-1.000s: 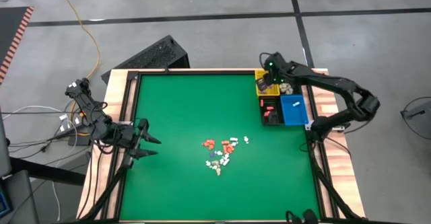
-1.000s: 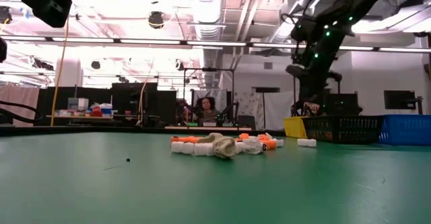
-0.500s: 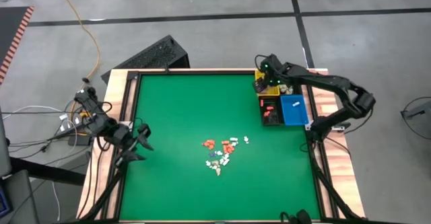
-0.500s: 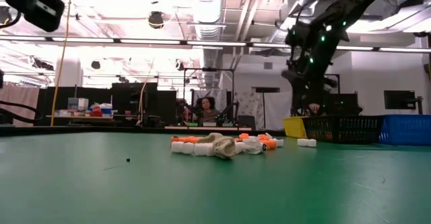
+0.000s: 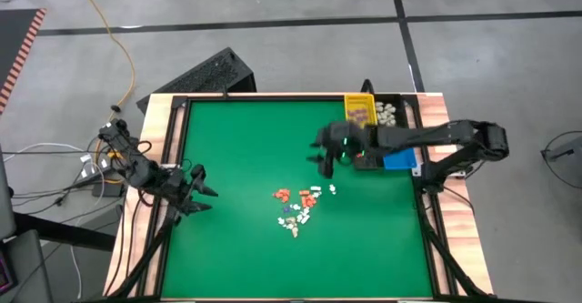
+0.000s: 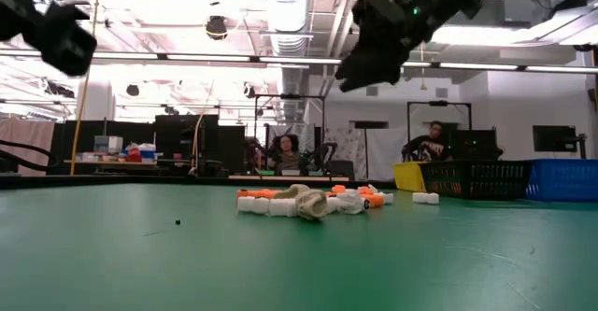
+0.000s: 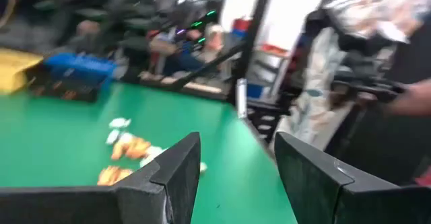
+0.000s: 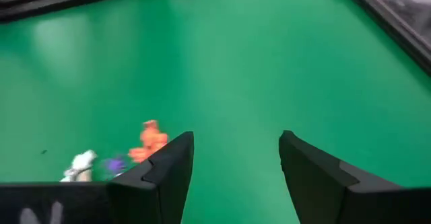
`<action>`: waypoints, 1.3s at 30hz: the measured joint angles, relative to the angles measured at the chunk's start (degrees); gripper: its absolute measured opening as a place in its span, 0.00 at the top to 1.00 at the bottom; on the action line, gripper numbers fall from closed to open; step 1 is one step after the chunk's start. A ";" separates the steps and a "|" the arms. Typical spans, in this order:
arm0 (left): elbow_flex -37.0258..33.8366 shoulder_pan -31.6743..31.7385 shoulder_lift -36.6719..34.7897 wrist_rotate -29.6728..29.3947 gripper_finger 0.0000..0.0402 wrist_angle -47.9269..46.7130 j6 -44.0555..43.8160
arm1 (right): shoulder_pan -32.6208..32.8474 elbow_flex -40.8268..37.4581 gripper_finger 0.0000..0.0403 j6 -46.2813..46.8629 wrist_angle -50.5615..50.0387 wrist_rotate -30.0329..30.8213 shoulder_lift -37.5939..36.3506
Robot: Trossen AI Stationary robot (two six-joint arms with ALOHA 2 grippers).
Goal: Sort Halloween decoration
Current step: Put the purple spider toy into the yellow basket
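Note:
The Halloween decoration is a small heap of cream-white, orange-red and purple trinkets (image 5: 296,207) lying on the green table (image 5: 236,148), near its middle; the low view shows the heap (image 6: 308,202) too. My right gripper (image 5: 324,160) hangs open above the mat, just beyond the heap's far side, with nothing between its fingers (image 8: 236,140). Its wrist view shows an orange trinket (image 8: 151,138) beside one finger. At the table's left edge my left gripper (image 5: 205,196) stands open and empty (image 7: 237,143), pointing across the table toward the heap (image 7: 128,146).
At the far right corner stand a yellow bin (image 5: 360,110) and a black bin with pale pieces (image 5: 388,113). A blue bin (image 5: 398,160) shows under my right arm. People are in the room beyond the table (image 6: 283,150). Bare mat lies left of the heap.
My right gripper has swung away from above the yellow bin at the far right, toward the table's middle and near side, and now hangs over the mat just beyond the heap. My left gripper has sunk a little at the left edge. The trinkets lie as before.

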 joint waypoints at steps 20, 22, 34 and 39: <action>0.07 2.65 -0.10 9.01 0.55 -4.78 6.96 | 22.03 2.20 0.41 4.25 23.58 13.75 24.52; 0.07 4.87 -0.09 11.10 0.55 -4.82 8.72 | 22.03 2.67 0.41 4.33 23.26 13.35 25.46; -0.11 28.82 0.15 38.22 0.55 -6.34 9.17 | 22.03 3.82 0.41 4.31 21.79 12.56 26.40; -0.13 33.91 0.10 39.12 0.55 -6.11 12.84 | 22.06 3.82 0.41 4.38 20.79 12.56 26.46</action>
